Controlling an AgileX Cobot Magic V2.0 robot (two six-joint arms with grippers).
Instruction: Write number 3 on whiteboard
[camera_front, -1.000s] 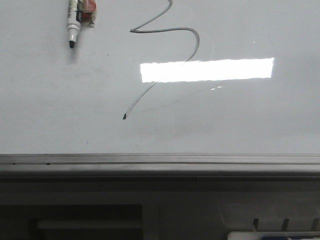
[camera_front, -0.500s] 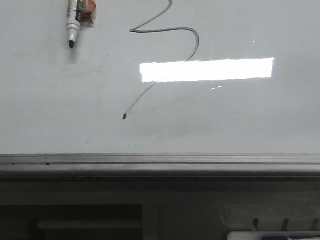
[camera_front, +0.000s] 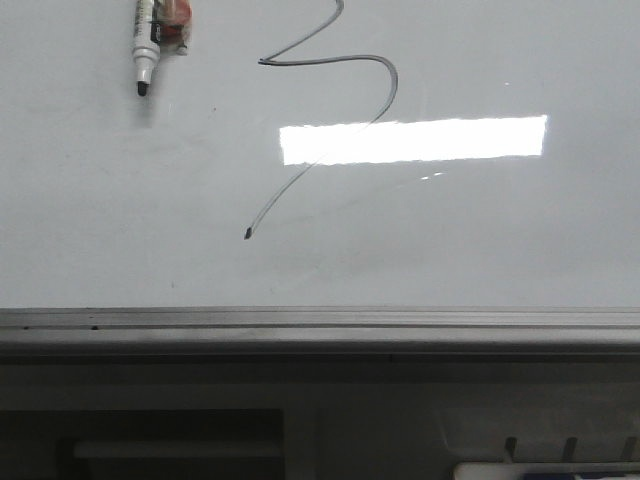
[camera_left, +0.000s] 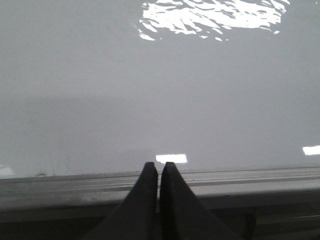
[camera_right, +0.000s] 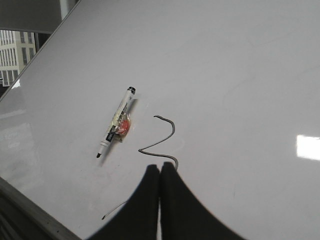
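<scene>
1. The number 3 (camera_front: 330, 110) sits drawn, far-centre on the whiteboard (camera_front: 500, 240).
2. Marker (camera_front: 148, 45) lies far-left, released.
3. Left fingers (camera_left: 159, 172) and right fingers (camera_right: 160, 175) both clenched, empty; writing looks finished.

a hand-drawn number 3 (camera_front: 330, 110) stands on the whiteboard (camera_front: 480, 240), at 1 o'clock from its tail dot; the marker (camera_front: 148, 45) label is unreadable.

One whiteboard (camera_front: 480, 240), one marker (camera_front: 146, 45) (uncapped), one drawn number 3 (camera_front: 385, 80), two grippers (camera_left: 159, 167) (camera_right: 160, 170)
</scene>
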